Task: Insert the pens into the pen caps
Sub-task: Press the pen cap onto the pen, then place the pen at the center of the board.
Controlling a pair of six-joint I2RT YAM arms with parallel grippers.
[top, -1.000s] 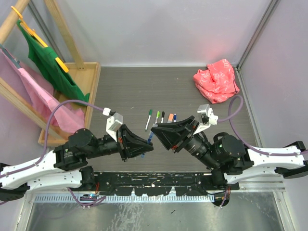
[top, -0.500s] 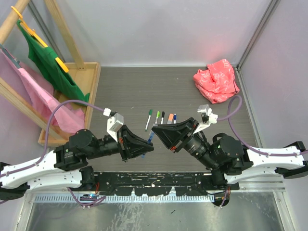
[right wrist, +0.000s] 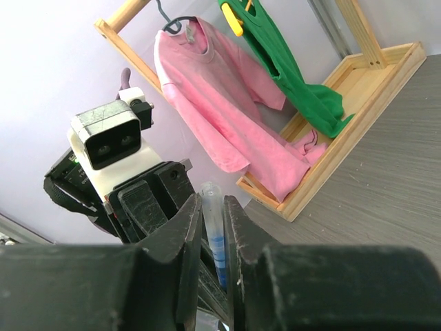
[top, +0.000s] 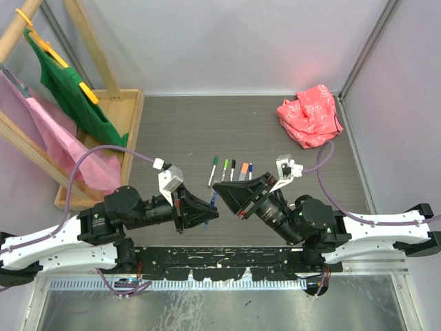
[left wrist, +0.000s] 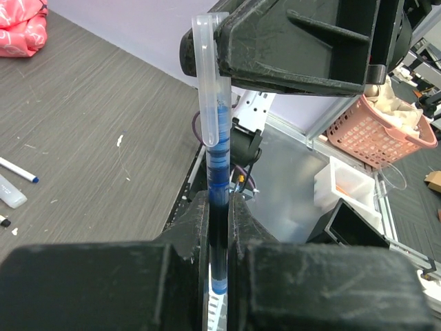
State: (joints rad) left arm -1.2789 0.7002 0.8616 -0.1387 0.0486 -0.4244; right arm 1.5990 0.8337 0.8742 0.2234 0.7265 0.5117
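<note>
My left gripper (left wrist: 217,201) is shut on a blue pen (left wrist: 218,207), which stands upright out of its jaws. A clear pen cap (left wrist: 209,76) covers the pen's upper end. My right gripper (right wrist: 212,204) is shut on that cap (right wrist: 211,201), and the pen's blue tip (right wrist: 219,252) shows through it. From above, the two grippers (top: 205,211) (top: 222,189) meet nose to nose over the table's near middle, with the blue pen (top: 213,200) between them. Several more pens (top: 213,171) lie in a row on the table just behind.
An orange cap (top: 244,168) lies among the row of pens. A crumpled red cloth (top: 310,116) sits at the back right. A wooden clothes rack (top: 103,138) with green and pink garments stands at the left. Several loose pens lie on the table.
The right gripper has closed on the clear cap and shifted left towards the left gripper. The left gripper has come down a little, still holding the blue pen.
</note>
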